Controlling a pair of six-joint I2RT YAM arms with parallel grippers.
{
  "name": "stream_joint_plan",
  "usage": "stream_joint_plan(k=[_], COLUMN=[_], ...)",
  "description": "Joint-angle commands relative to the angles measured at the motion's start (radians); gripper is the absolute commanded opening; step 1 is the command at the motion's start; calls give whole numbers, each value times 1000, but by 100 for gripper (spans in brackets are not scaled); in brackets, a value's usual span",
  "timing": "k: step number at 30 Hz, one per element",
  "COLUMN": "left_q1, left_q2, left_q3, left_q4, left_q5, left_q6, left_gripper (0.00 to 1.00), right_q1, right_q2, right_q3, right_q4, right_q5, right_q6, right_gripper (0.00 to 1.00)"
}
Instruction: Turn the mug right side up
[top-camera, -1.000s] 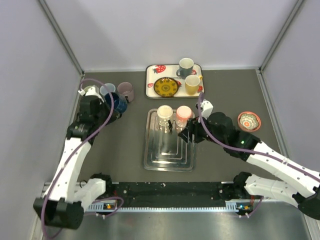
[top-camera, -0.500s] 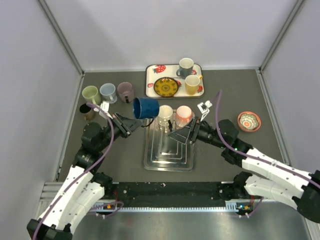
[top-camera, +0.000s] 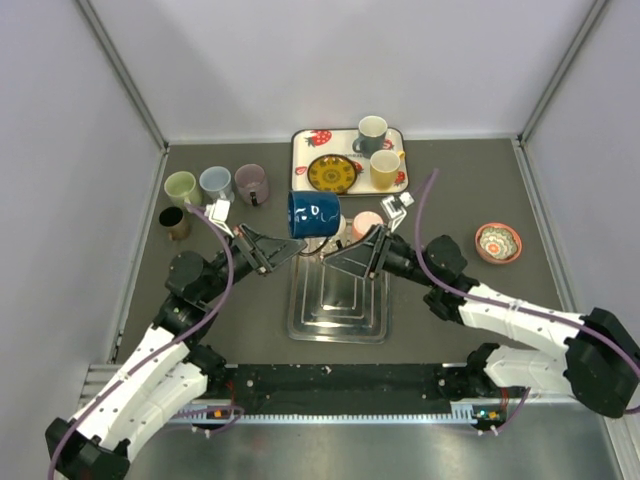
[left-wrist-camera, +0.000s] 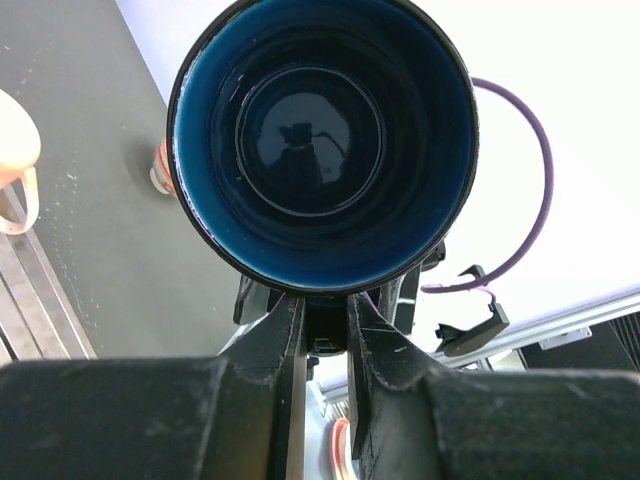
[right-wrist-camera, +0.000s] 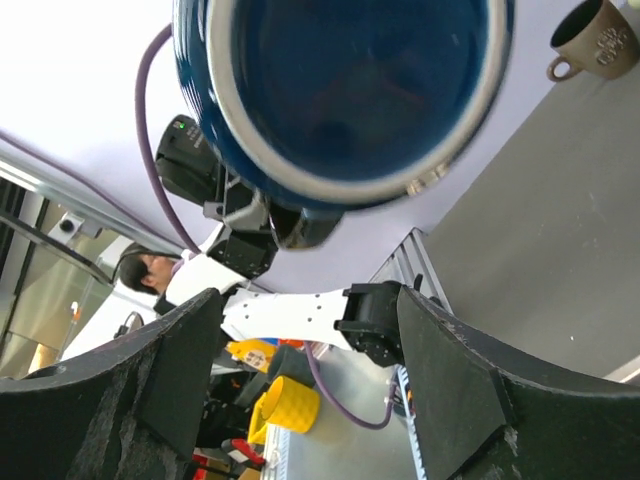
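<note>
My left gripper (top-camera: 287, 243) is shut on the handle of a dark blue mug (top-camera: 313, 214) and holds it in the air above the far end of the metal tray (top-camera: 340, 305). The mug lies on its side. In the left wrist view its open mouth (left-wrist-camera: 320, 140) faces the camera, just above my left gripper (left-wrist-camera: 323, 310). My right gripper (top-camera: 338, 257) is open and empty, just right of and below the mug. In the right wrist view the mug's glossy base (right-wrist-camera: 350, 90) fills the top, above my right gripper (right-wrist-camera: 305, 295), without touching the fingers.
A cream mug (top-camera: 331, 228) and a pink mug (top-camera: 367, 224) stand upside down on the metal tray. A strawberry tray (top-camera: 305, 150) at the back holds a grey mug, a yellow mug and a plate. Several mugs (top-camera: 215, 183) stand at the left. A patterned bowl (top-camera: 497, 242) sits at the right.
My left arm has carried the blue mug from the left row of mugs to above the tray. My right gripper has risen higher above the tray toward the mug.
</note>
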Motion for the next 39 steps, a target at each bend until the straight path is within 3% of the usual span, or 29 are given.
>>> stream_joint_plan(k=[1, 12, 28, 30, 34, 35, 37, 39], left_q1=[-31, -76, -102, -102, -103, -103, -103, -103], left_q2=[-1, 31, 45, 40, 31, 31, 29, 28], left_q3=[20, 47, 64, 63, 61, 61, 60, 61], left_q4=[171, 148, 121, 113, 96, 96, 96, 95], left_q5=[15, 38, 96, 92, 90, 92, 93, 93], left_q6=[-17, 4, 33, 39, 49, 49, 50, 52], left_gripper=[0, 0, 0, 0, 0, 0, 0, 0], right_q1=[-5, -27, -88, -90, -102, -105, -111, -111], right_q2=[19, 112, 284, 296, 296, 296, 296, 298], right_q3=[103, 175, 175, 177, 180, 178, 180, 187], right_q4=[72, 113, 532, 553, 528, 526, 525, 518], right_q5=[-15, -64, -142, -142, -130, -122, -116, -118], right_q6=[-26, 7, 260, 277, 288, 288, 294, 294], right_gripper=[71, 63, 21, 21, 45, 46, 45, 33])
